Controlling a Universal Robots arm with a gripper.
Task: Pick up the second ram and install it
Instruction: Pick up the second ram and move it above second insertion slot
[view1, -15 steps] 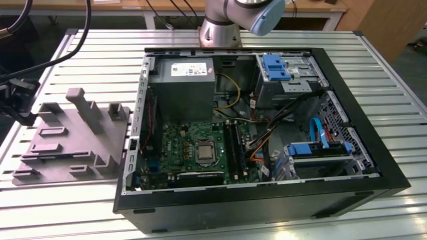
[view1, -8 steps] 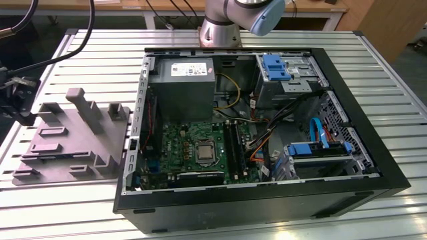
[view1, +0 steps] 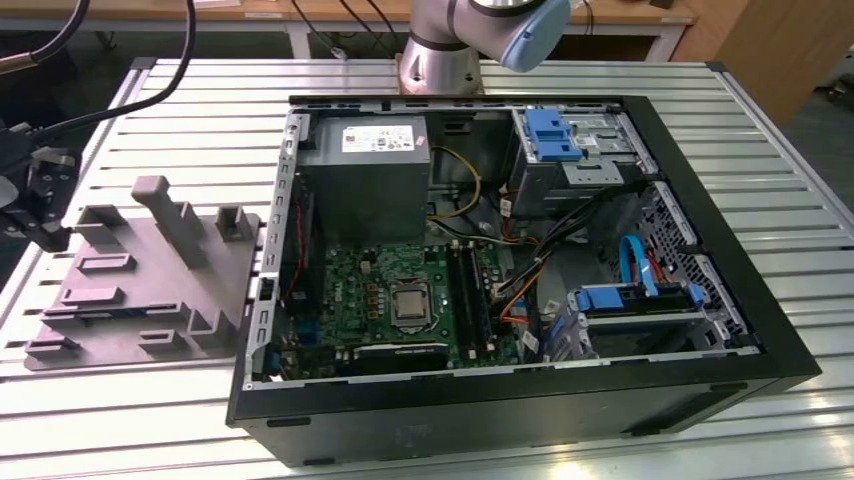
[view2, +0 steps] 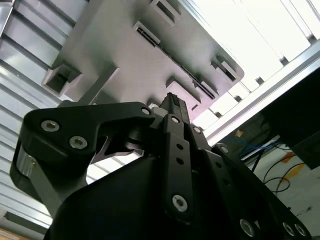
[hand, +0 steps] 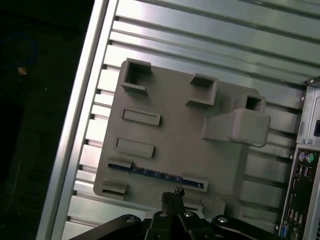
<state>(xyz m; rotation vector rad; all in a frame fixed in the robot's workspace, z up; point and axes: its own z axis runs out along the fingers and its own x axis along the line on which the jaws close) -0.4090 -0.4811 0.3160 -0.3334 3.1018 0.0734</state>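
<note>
Your gripper (view1: 47, 225) hangs at the exterior view's left, over the outer edge of the grey tray (view1: 147, 300), above the slatted metal table (view1: 134, 400). In both wrist views its fingers (view2: 172, 107) look drawn together to a narrow tip with nothing between them, though you see them from behind, so a small gap could be hidden.

The second ram (hand: 155, 175) sits on edge in the tray (hand: 170, 120), a thin dark strip held between two low holders along the tray side nearest the gripper (hand: 174, 196). The fingertips are well above it and, as far as you can see, apart from it.

Watch what stands around it. The tray's tall post (hand: 237, 125) rises on the side toward the computer case (hand: 312, 150), with shorter posts and empty holders around it. In the exterior view that tall post (view1: 167, 215) stands between the gripper and the open computer case (view1: 467, 420).

Inside the case the motherboard (view1: 360, 290) lies flat, with the memory slots (view1: 467, 290) just beside the square processor socket (view1: 407, 305). The grey power supply (view1: 367, 160) sits above them, and loose cables (view1: 561, 235) crowd in on the slots' far side.
</note>
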